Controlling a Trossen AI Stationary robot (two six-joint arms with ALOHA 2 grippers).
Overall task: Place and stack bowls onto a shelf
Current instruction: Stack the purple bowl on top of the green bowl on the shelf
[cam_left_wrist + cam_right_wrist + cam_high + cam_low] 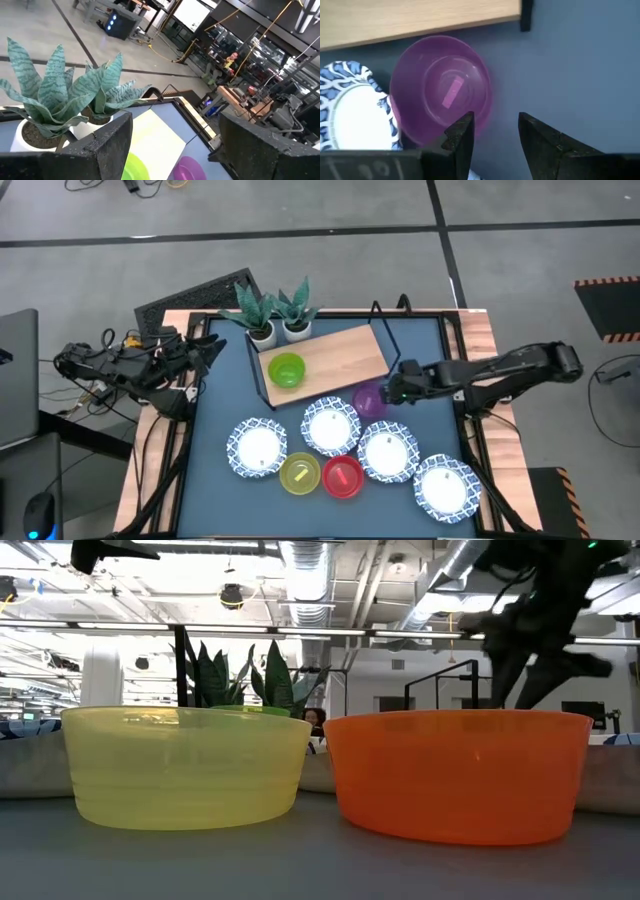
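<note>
Where the blue tabletop (225, 395) meets the near edge of the shelf (340, 352), a small translucent purple bowl (369, 401) is seen standing upright, touching a wide white bowl with a blue patterned rim (331, 426). The right gripper (393, 389) is held just beside the purple bowl (441, 93), its fingers (461, 136) parted, one over the bowl's rim and the other outside it, clamped on nothing. A green bowl (286, 370) is shown on the shelf from above. The yellow bowl (185, 766) and red bowl (458, 774) fill the low view. The left gripper (205, 350) is parked at the table's left edge, its fingers (107, 145) held apart.
</note>
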